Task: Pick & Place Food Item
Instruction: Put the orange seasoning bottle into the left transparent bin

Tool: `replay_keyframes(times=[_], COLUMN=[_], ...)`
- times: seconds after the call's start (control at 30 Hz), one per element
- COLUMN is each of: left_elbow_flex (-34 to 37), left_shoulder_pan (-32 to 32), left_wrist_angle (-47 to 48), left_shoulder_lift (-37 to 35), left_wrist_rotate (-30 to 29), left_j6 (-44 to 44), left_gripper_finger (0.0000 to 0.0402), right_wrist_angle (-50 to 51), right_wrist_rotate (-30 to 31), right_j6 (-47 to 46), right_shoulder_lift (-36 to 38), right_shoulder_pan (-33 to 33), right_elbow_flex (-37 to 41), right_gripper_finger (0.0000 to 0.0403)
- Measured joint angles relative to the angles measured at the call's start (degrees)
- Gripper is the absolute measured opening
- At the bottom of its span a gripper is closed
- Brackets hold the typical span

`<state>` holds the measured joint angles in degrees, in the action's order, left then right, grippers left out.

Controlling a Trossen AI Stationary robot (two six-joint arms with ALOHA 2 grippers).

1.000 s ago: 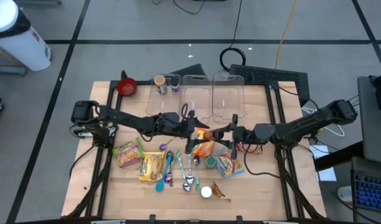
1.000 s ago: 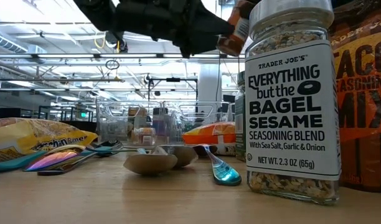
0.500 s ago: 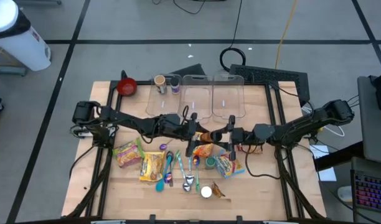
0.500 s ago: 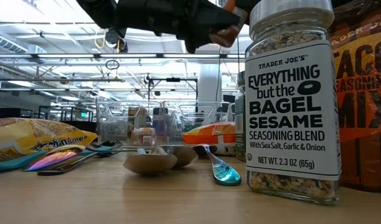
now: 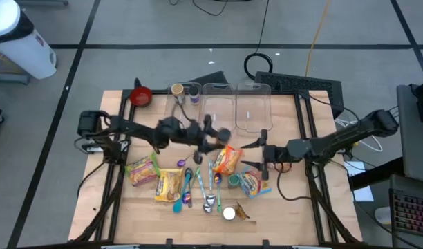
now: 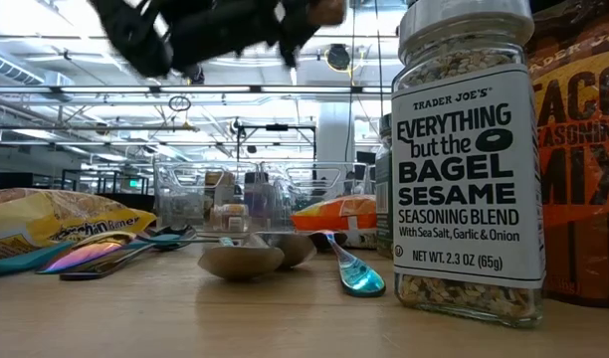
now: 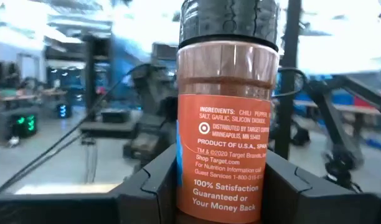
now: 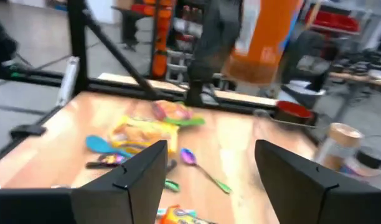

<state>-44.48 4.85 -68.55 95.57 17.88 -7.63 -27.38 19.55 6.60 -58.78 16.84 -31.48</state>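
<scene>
Left gripper (image 7: 220, 186): you have it clamped on the spice jar (image 7: 228, 112), held above mid-table.
Jar axis: long axis runs across the fingers, black cap up.
Key relation: clear bins (image 5: 218, 104) lie toward 12 o'clock from the jar; your left arm is nearer them.
Right gripper (image 5: 255, 153): fingers spread, holding nothing, at 3 o'clock of the jar.
Jar label: "DISTRIBUTED BY TARGET", "100% Satisfaction".
Seasoning bottle (image 6: 464, 159): "TRADER JOE'S EVERYTHING but the BAGEL SESAME SEASONING BLEND".
</scene>
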Motion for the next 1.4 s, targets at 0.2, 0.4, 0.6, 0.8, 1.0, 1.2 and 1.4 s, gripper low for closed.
replay_keyframes(times=[0.2, 0.4, 0.6, 0.8, 1.0, 1.2, 1.4], left_elbow_flex=[4.6, 3.7, 3.7, 3.7, 2.0, -0.7, -0.8], left_shoulder_pan=[1.6, -0.4, -1.0, -1.8, -3.3, -5.1, -5.7], left_wrist_angle=[-6.4, -4.5, -0.3, 0.1, 3.5, 8.5, 8.6], left_shoulder_lift=[0.1, 0.0, 0.0, 0.0, 0.1, 0.1, 0.1], left_wrist_rotate=[-1.2, -1.1, -3.0, -7.3, -7.6, -7.9, -8.0], left_j6=[-2.5, 1.3, 2.8, 3.7, 4.6, 6.5, 6.6], left_gripper_finger=[0.0161, 0.0161, 0.0161, 0.0161, 0.0161, 0.0164, 0.0163], right_wrist_angle=[-13.0, -30.3, -37.0, -37.0, -38.5, -38.3, -37.8], right_wrist_rotate=[2.7, -5.0, -9.3, -12.1, -12.3, -12.2, -12.1], right_j6=[2.0, 4.6, 4.3, 1.1, -2.9, -3.0, -2.5], right_shoulder_lift=[-2.4, -12.8, -18.2, -23.2, -27.9, -29.1, -28.6], right_shoulder_pan=[-1.4, -7.6, -10.3, -10.8, -10.9, -10.0, -8.8], right_elbow_flex=[-0.1, 0.0, -0.4, -6.1, -9.5, -10.2, -10.2], right_gripper_finger=[0.0232, 0.0244, 0.0284, 0.0318, 0.03, 0.0251, 0.0166])
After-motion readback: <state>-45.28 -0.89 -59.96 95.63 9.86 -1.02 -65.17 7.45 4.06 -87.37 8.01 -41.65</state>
